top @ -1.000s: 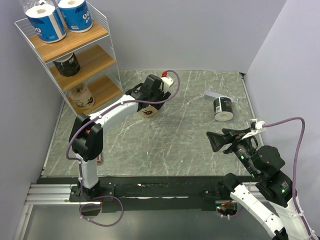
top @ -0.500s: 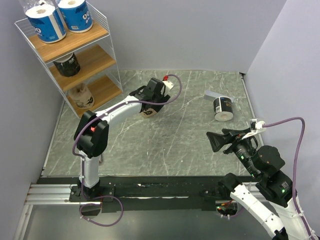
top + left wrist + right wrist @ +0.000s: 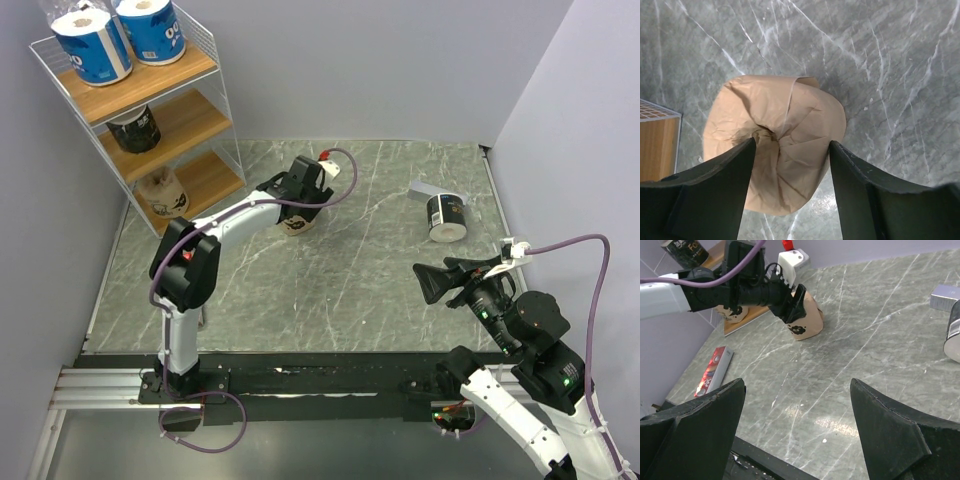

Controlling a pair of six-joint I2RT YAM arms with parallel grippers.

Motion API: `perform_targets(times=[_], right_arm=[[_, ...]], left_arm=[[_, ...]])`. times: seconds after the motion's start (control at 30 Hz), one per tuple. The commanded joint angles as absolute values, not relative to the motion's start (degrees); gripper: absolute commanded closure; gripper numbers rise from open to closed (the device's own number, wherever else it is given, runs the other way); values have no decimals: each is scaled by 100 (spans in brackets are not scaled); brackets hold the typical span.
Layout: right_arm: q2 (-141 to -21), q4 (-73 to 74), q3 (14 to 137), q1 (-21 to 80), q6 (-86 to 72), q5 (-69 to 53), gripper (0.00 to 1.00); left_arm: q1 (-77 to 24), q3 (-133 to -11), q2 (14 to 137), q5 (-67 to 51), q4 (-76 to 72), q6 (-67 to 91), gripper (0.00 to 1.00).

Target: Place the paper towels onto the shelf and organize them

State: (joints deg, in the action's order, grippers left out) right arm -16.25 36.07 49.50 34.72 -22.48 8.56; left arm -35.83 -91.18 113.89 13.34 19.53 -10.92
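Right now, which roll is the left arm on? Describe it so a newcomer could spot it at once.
From the white wire shelf at the far left, look right of its foot on the marble table. A tan-brown roll sits between the fingers of the left gripper. The only other loose roll, far right, is black-wrapped.

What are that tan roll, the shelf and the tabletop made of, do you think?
The tan roll looks wrapped in matte brown paper, creased and tucked into its core. The shelf has a white wire frame, probably coated metal, and light boards with wood grain, possibly laminate. The tabletop is grey with white veins like marble, glossy; it could be a printed surface.
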Motion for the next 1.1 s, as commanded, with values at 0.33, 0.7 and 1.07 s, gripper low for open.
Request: perform_targets(times=[0.33, 0.7, 1.07], right_arm=[[-1714, 3401, 5071, 3463, -2232, 897, 8], [-1626, 3428, 5036, 3463, -2232, 932, 8], [-1828, 3243, 5010, 3463, -2180, 853, 7]], left_arm=[[-3568, -8895, 11452, 1388, 1802, -1204, 52], [-3138, -8192, 10398, 2408, 1714, -1766, 59], [-1987, -8086, 10247, 2373, 1284, -2320, 57]])
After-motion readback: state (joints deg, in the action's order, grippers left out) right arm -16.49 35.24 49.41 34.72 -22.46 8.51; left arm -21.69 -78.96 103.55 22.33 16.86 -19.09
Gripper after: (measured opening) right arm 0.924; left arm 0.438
